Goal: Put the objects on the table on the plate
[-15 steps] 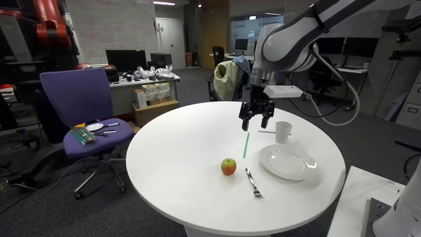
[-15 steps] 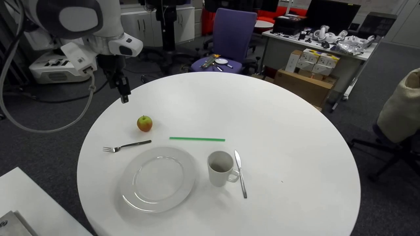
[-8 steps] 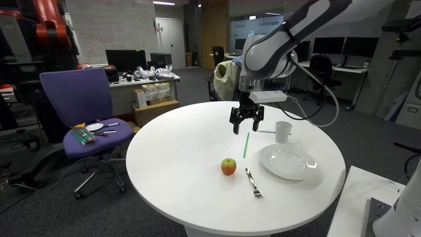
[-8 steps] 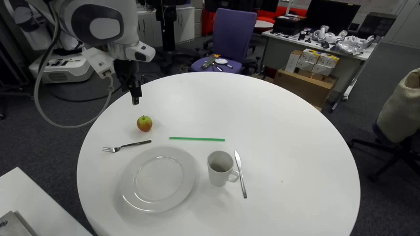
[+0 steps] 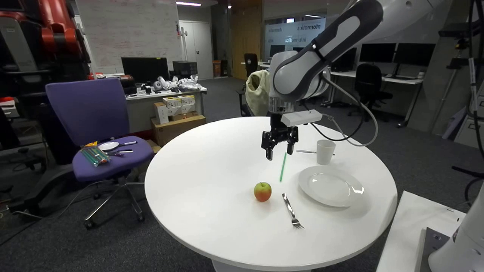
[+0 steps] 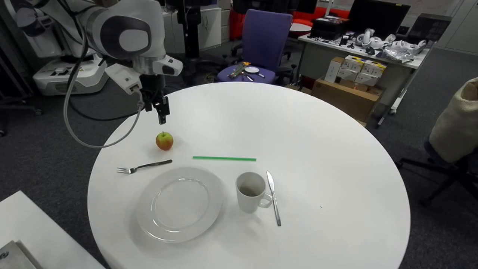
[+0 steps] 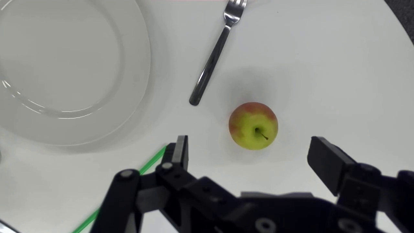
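Apple: resting on the table, stem up, near the handle end of the fork, not touching. Not yet on the plate; very early in the task, to judge by the layout.

Gripper: hovering above the table, fingers well apart, holding nothing. In the wrist view, apple framed between the fingers but well short of contact.

Likely step: picking up the apple. Keep the wrist vertical, check alignment over the stem, then lower slowly with a wide spread. Close around the widest part, evenly and gently; likely to roll if nudged from one side first. Watch the fork side: risk of pressing on the handle end, or on the near end of the green straw. After lifting, clear the plate's rim, set down low, leave room for the rest.

Further out: mug, upright near the plate; knife, just beside the mug's handle, contact impossible to tell.

Hard to make out: gripper height over the apple, any sideways offset. Cut off in the wrist view: tips of the fork's tines, much of the plate. Partly behind the gripper there: the straw. In the lower corner, a silvery strip, perhaps knife. In an exterior view, hidden behind the mug: middle of the knife.
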